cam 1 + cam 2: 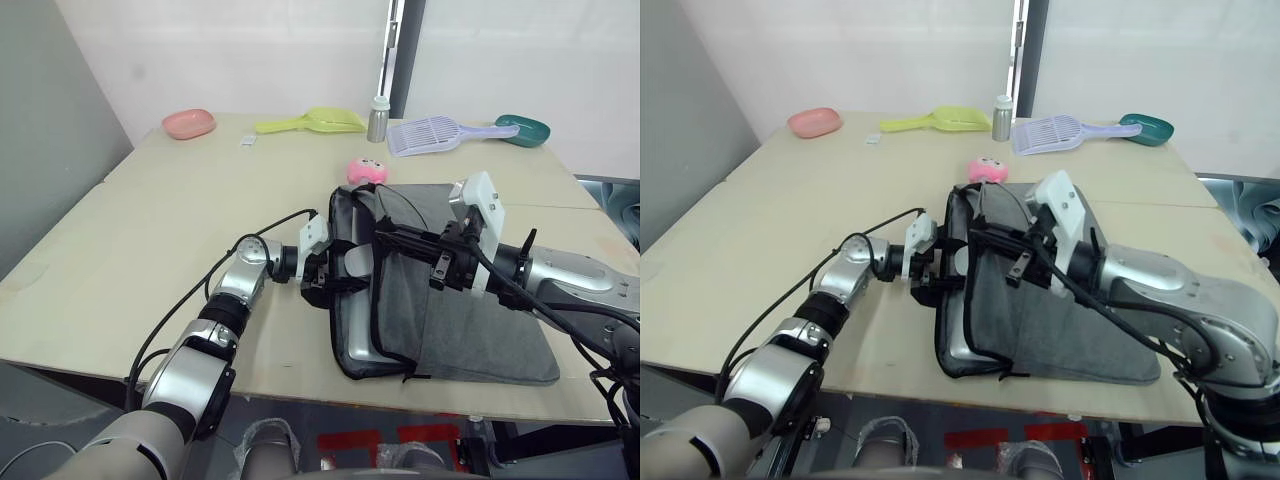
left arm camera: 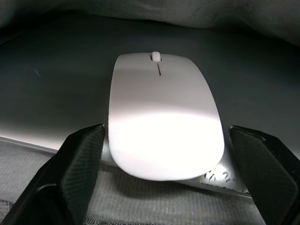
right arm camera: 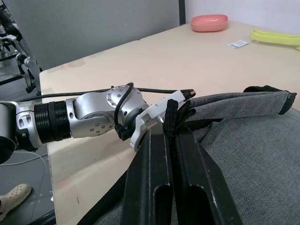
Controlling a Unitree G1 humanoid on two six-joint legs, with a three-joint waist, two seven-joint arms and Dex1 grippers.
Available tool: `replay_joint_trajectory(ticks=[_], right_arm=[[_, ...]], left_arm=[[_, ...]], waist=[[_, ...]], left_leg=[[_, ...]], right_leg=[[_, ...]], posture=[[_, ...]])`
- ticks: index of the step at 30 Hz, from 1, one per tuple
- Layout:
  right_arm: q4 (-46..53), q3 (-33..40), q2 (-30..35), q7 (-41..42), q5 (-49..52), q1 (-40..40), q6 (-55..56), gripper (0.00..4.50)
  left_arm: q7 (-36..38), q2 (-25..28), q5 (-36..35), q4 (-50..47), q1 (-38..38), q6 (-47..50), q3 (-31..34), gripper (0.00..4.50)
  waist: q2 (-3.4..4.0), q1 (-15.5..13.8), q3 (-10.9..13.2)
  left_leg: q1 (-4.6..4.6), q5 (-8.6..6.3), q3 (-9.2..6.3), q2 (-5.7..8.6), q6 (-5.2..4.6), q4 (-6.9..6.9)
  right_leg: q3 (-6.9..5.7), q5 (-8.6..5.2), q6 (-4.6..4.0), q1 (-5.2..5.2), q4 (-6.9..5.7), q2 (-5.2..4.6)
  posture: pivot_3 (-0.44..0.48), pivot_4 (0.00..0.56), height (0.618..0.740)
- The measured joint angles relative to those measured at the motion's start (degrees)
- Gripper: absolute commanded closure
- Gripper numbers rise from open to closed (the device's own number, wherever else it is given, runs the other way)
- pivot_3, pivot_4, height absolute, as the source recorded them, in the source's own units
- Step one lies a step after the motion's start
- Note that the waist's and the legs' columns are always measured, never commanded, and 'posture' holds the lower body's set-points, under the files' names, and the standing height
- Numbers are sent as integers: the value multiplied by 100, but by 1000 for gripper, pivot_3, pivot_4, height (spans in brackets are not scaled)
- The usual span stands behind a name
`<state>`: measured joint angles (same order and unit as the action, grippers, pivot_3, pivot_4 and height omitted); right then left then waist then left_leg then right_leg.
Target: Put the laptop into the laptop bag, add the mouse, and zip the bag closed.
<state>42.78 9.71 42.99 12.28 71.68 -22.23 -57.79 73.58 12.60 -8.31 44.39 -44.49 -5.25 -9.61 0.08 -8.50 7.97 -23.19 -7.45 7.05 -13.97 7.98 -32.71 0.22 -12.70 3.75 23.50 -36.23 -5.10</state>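
Where the pale wooden table (image 1: 150, 230) runs back to a white wall, loose items line the far edge: a pink oval dish (image 1: 189, 123), a yellow-green scoop (image 1: 310, 122), a small metal canister (image 1: 378, 119), a lavender slotted scoop (image 1: 440, 134) and a teal bowl (image 1: 523, 129). A grey partition stands off the table's left side. Just beyond the laptop bag (image 1: 450, 320) sits a fuzzy pink toy (image 1: 367, 171), close against its far edge. The bag lies flat near the front right of the table, its left side open. The right gripper (image 3: 171, 136) has its fingers together on the black-trimmed edge of the upper flap, lifting it. The left gripper (image 2: 164, 154) is at the bag's mouth, fingers spread either side of the mouse (image 2: 164, 126); whether the pads actually touch its sides I cannot tell. The mouse rests on the laptop (image 2: 56, 98), which lies inside the bag with most of its body hidden under the fabric, a silver edge showing at the opening. The zipper is hard to trace along the folded trim.
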Motion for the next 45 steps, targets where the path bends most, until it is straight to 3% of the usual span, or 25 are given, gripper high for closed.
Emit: replay_joint_trajectory(ticks=[2,3,21,22,24,29,34,45], right_arm=[[0,-1,1,-1,0,2,3,4500],[0,-1,3,-1,2,2,4,4500],[0,-74,4,-57,51,2,20,4500],[0,-74,4,-64,51,2,24,4500],[1,-76,4,-81,57,2,27,4500],[3,-78,11,-89,63,8,46,4500],[9,-81,48,-81,74,21,90,4500],[-191,-98,236,268,18,157,169,4500]], left_arm=[[0,-2,-9,-25,0,58,2,1792],[0,-3,-15,-40,0,93,3,1839],[-235,-415,97,-138,-40,89,-163,1839],[-237,-414,124,-137,-43,71,-168,807],[-201,-407,116,-139,-43,101,-163,104],[-175,-295,-10,-362,16,299,-114,44],[65,268,-345,-1356,305,891,24,44],[644,2648,-1488,-3424,1285,3033,888,44]], waist=[[0,-1,0],[0,0,0],[0,10,0],[0,9,0],[0,6,0],[0,13,0],[1,27,0],[4,78,0]], left_leg=[[0,0,0,0,0,0],[0,0,0,0,0,0],[0,3,1,1,-9,-3],[0,3,1,1,-10,-3],[0,4,1,1,-12,-3],[0,4,0,1,-12,-4],[-1,3,1,0,-10,-3],[0,-2,0,0,1,2]], right_leg=[[0,0,0,0,0,0],[0,0,0,0,0,0],[1,1,1,-1,0,-1],[1,1,1,-1,1,-1],[1,1,1,-2,1,-1],[2,2,3,-1,0,-1],[1,1,2,2,1,0],[-3,0,1,3,5,0]], posture=[[0,150,740],[0,150,740],[0,150,740],[0,150,740],[0,150,740],[0,150,740],[0,150,740],[0,150,740]])
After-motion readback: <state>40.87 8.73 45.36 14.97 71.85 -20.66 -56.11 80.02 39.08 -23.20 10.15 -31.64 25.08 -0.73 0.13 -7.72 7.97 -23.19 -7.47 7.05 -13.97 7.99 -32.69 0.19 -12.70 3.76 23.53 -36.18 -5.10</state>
